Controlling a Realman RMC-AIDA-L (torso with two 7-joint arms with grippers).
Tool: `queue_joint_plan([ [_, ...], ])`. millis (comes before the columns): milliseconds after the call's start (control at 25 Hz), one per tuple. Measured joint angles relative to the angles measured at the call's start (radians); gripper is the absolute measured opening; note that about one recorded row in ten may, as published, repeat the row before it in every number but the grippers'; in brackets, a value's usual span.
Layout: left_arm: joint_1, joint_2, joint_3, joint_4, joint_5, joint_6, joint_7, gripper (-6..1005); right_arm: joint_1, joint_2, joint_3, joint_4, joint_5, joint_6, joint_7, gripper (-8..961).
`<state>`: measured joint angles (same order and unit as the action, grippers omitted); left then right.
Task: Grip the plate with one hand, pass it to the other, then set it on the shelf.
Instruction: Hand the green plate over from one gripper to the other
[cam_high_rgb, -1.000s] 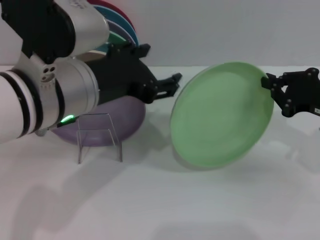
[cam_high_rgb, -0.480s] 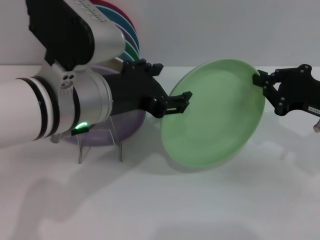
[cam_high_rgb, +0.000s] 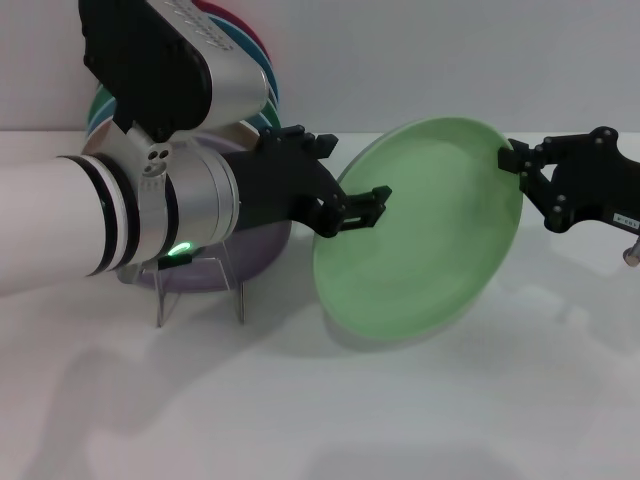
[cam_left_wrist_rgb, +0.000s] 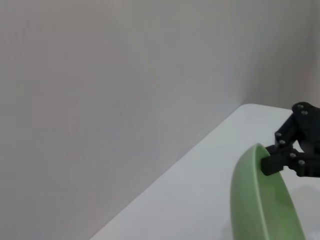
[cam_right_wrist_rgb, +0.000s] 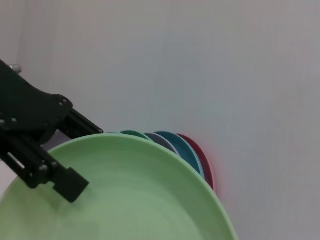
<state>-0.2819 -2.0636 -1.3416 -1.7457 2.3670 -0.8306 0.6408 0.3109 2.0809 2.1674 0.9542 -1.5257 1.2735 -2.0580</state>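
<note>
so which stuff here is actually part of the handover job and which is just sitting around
In the job:
mint-green plate
right end effector, gripping its rim
left end effector, at the opposite rim
clear acrylic stand

Just lying about:
lilac plate behind the stand
row of coloured plates at the back

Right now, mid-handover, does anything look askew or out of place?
Nothing stands out. The round mint-green plate hangs tilted above the white table, held at its rim by the right pincer, with the left pincer at the opposite rim. The clear acrylic stand is upright.
</note>
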Motion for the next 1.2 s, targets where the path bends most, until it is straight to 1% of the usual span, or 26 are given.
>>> queue_joint_plan([
  [120,0.000,0.002,0.000,0.000,0.000,0.008,0.010,670,-0.003,0.000,0.000,0.001,0.007,0.006,0.001,13],
  [360,0.008,-0.001,0.010,0.000,0.000,0.031,0.047,646,-0.002,-0.002,0.000,0.003,0.012,0.017,0.004,13],
  [560,0.021,-0.001,0.023,-0.009,0.000,0.067,0.070,412,-0.001,-0.002,0.000,0.003,0.012,0.021,0.011,14],
  [720,0.029,0.001,0.033,-0.010,0.000,0.103,0.078,284,-0.005,-0.002,0.000,-0.004,0.028,0.034,0.008,14],
  [760,0.034,0.002,0.039,-0.009,-0.001,0.128,0.087,252,-0.012,-0.001,0.001,-0.024,0.063,0.054,-0.002,14],
  [840,0.037,0.002,0.042,-0.008,-0.002,0.142,0.096,188,-0.018,-0.001,0.002,-0.035,0.083,0.071,-0.005,14],
  [920,0.040,0.001,0.045,-0.007,-0.005,0.162,0.112,73,-0.029,0.000,0.006,-0.052,0.123,0.103,-0.015,14],
  [960,0.041,0.001,0.048,-0.005,-0.010,0.178,0.120,73,-0.043,0.000,0.009,-0.073,0.175,0.126,-0.025,14],
  [1040,0.042,0.003,0.053,-0.004,-0.016,0.199,0.132,74,-0.050,0.000,0.009,-0.084,0.202,0.133,-0.027,76],
  [1120,0.047,0.003,0.054,-0.005,-0.023,0.210,0.148,74,-0.069,0.001,0.011,-0.114,0.273,0.140,-0.029,138],
  [1160,0.059,0.002,0.056,-0.009,-0.047,0.231,0.184,74,-0.085,0.003,0.012,-0.156,0.342,0.144,-0.030,169],
  [1200,0.059,0.002,0.056,-0.009,-0.047,0.231,0.184,74,-0.085,0.003,0.012,-0.156,0.342,0.144,-0.030,214],
])
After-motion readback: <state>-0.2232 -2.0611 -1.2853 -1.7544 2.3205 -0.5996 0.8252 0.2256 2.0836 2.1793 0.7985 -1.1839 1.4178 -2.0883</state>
